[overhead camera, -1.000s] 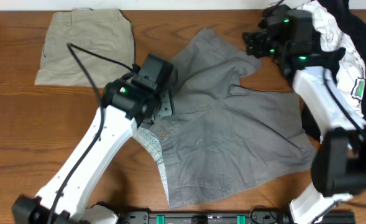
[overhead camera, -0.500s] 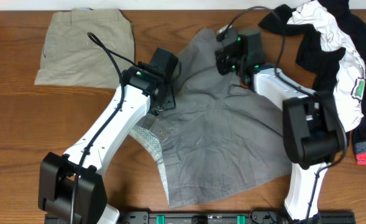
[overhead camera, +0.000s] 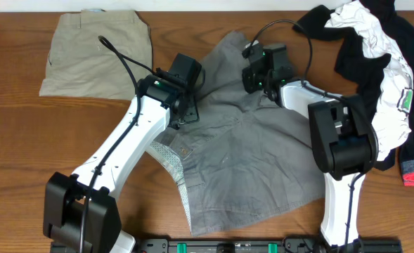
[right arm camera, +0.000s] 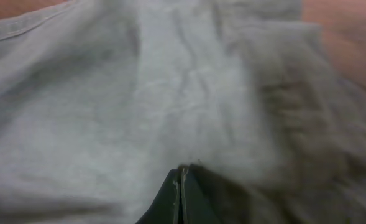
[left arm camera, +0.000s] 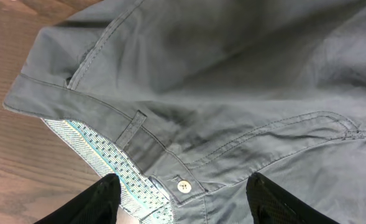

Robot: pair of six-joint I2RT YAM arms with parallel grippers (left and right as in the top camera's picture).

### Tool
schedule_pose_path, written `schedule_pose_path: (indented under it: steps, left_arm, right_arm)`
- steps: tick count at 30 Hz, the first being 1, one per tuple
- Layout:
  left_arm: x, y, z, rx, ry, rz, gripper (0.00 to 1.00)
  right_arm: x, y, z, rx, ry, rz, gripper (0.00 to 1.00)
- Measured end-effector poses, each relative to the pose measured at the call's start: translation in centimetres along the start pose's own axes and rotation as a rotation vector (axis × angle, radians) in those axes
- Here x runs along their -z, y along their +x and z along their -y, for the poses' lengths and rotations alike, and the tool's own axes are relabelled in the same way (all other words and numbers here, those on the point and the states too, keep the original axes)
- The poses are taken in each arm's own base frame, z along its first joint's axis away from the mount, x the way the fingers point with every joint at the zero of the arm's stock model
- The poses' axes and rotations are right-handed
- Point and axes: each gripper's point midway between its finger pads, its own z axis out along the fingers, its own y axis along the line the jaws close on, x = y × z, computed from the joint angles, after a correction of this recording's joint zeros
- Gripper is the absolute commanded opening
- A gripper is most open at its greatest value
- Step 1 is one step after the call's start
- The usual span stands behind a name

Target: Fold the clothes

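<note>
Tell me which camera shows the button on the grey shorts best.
Left wrist: the button sits sharp and close on the waistband, between the fingers. Overhead shows it as a speck at most; right wrist shows only blurred shorts, no button.

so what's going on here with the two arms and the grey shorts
Both arms are working on the grey shorts, which lie spread and rumpled on the table, not yet folded. The left gripper hovers open over the waistband by the button. The right gripper is shut, low on the shorts' far part; whether it pinches cloth is unclear.
</note>
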Motion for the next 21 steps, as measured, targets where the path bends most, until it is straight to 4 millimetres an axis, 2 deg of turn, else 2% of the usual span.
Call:
schedule_pose_path:
  steps: [6,15,16,18,21]
  left_arm:
    - [0.0,0.0,0.0,0.0,0.0,0.0,0.66]
    - [0.0,-0.1,0.1,0.001,0.004,0.006,0.66]
    - [0.0,-0.2,0.1,0.001,0.006,0.009,0.67]
    - [0.0,-0.4,0.3,0.002,0.011,0.015,0.66]
    - [0.0,-1.3,0.9,-0.008,0.035,0.051,0.67]
  right_arm:
    - [0.8,0.2,5.2,-0.078,0.165,0.005,0.02]
    - [3.9,1.8,14.7,-0.287,0.377,0.012,0.04]
    - [4.3,2.1,15.6,-0.318,0.395,0.014,0.05]
    - [4.8,2.6,17.0,-0.366,0.419,0.016,0.15]
    - [5.3,2.8,17.5,-0.401,0.43,0.008,0.29]
